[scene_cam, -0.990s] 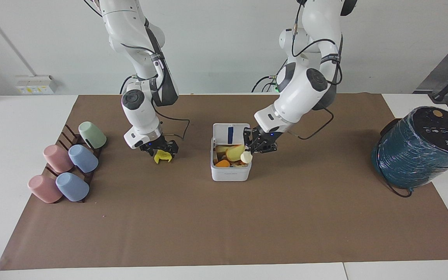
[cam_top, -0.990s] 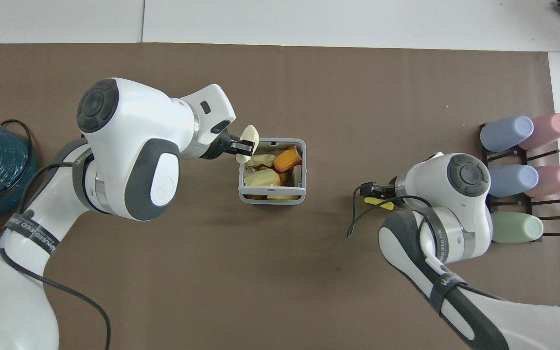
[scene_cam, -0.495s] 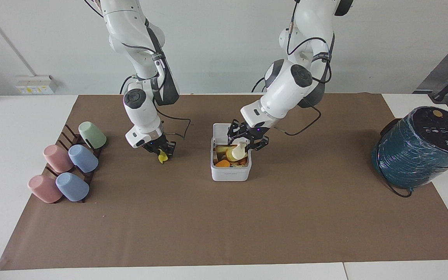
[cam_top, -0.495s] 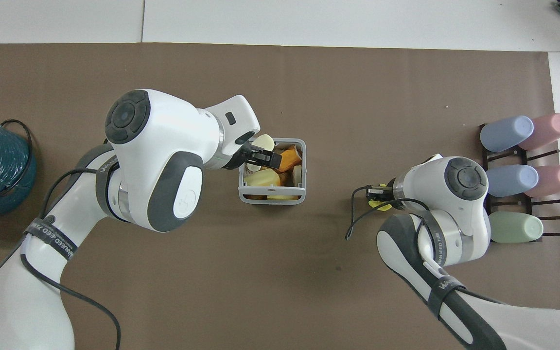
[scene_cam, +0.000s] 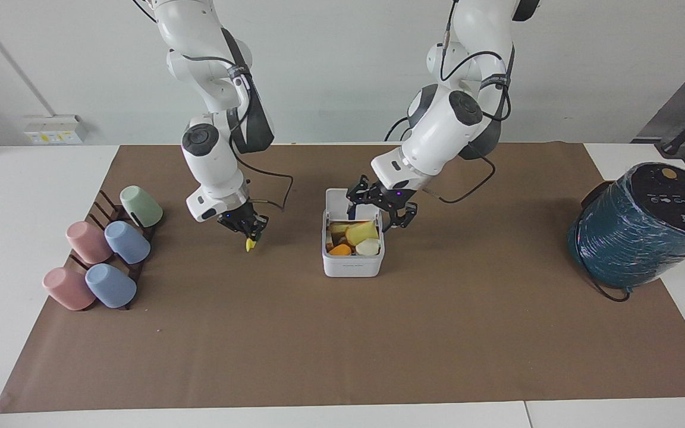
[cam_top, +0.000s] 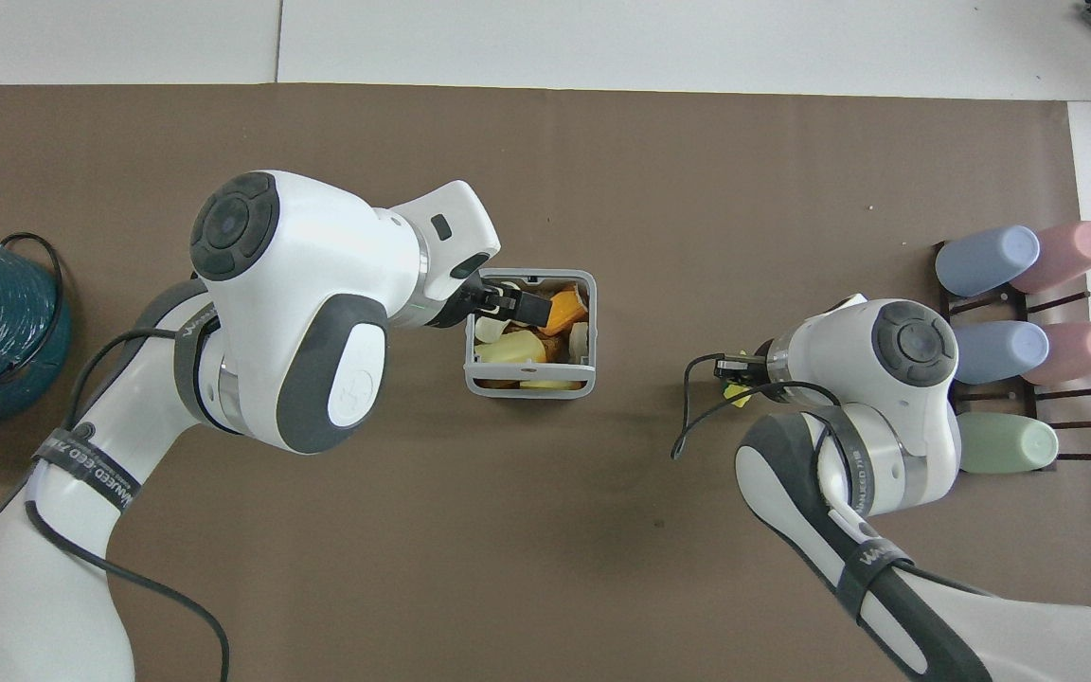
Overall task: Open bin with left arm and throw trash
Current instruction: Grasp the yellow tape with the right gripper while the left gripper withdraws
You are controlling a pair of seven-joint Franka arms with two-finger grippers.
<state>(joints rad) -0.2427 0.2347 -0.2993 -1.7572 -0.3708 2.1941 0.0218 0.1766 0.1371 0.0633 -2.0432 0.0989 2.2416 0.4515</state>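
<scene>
Bin (scene_cam: pixel 352 261) lid up w/ cream lump (scene_cam: pixel 368 246) dropped inside, under left gripper (scene_cam: pixel 382 209) hanging spread over rim for release; right gripper (scene_cam: pixel 249 232) above mat (scene_cam: pixel 342 345), pinching yellow scrap (scene_cam: pixel 250 244), prob. next for bin.

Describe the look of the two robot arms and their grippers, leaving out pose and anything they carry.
Both arms are glossy white with rounded shells, dark grey joint sections and round dark grey joint caps. Each has a black band with white lettering near the elbow and thin black cables looping along the outside. The left gripper and right gripper are small black two-finger units with skeletal linkages, each showing a tiny blue light at the wrist.
</scene>
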